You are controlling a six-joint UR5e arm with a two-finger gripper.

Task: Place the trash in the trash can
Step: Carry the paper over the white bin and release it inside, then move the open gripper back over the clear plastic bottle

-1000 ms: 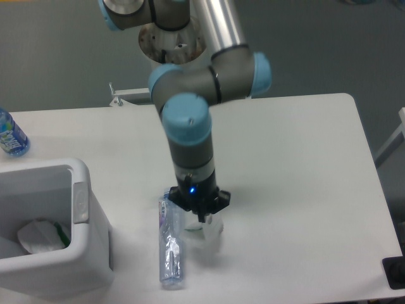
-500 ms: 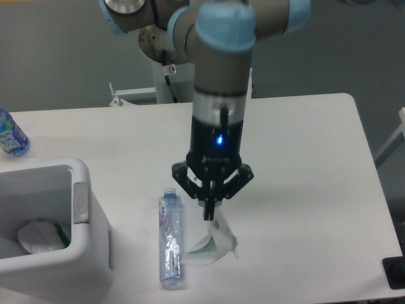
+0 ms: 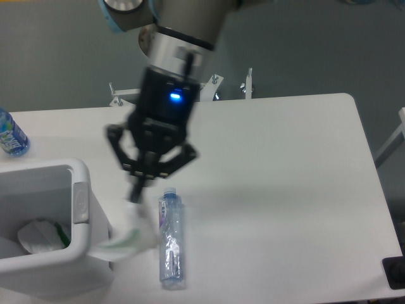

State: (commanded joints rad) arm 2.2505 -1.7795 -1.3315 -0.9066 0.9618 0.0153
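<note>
My gripper (image 3: 137, 190) is shut on a small clear plastic wrapper (image 3: 124, 236), which hangs blurred below the fingertips, above the table just right of the trash can's right wall. The trash can (image 3: 82, 209) is a boxy white bin at the lower left, with white and green rubbish lying inside it. The slim clear bottle (image 3: 171, 237) with a pale cap and purple-white label lies flat on the table, just right of the hanging wrapper, cap pointing away from the camera.
A blue-tinted bottle (image 3: 11, 134) with a blue-green label stands at the far left edge of the table (image 3: 285, 177). A dark object (image 3: 395, 272) sits at the lower right corner. Metal brackets (image 3: 247, 85) stand behind the table's far edge.
My gripper has lifted the wrapper off the table beside the bottle and carried it up and left, close to the trash can. The bottle has not moved.
</note>
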